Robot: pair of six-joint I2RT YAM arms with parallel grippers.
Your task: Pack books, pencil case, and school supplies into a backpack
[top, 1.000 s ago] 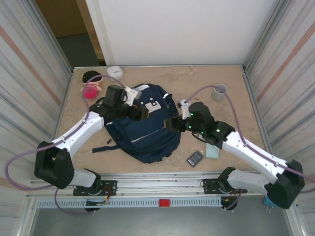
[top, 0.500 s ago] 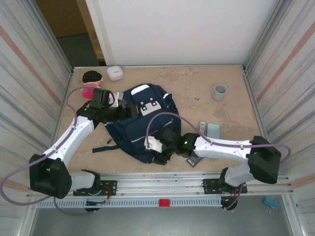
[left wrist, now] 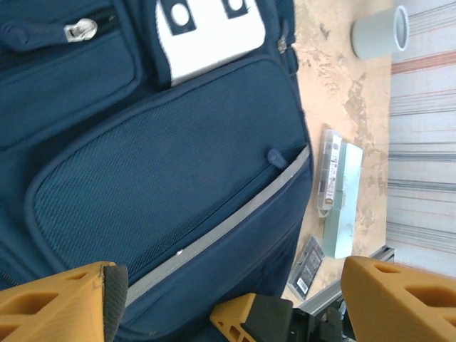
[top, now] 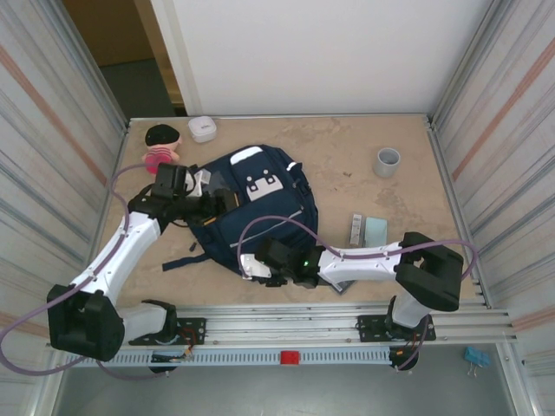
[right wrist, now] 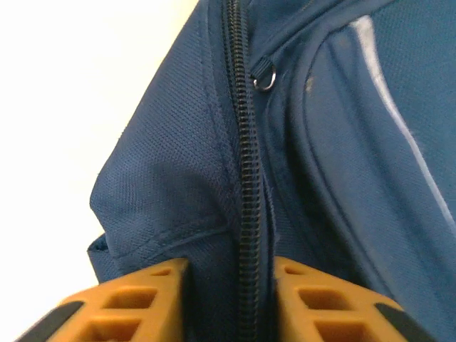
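Cloth looks limp and should bunch; right tool (right wrist: 228,303), pinched narrow on the backpack's (top: 260,221) zipper seam (right wrist: 246,178), has the firmest hold. Left tool (left wrist: 231,296) gapes empty.

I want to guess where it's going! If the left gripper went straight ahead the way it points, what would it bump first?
Probably the backpack: the left gripper, jaws open, points at its big front pocket, and nothing seems to lie between.
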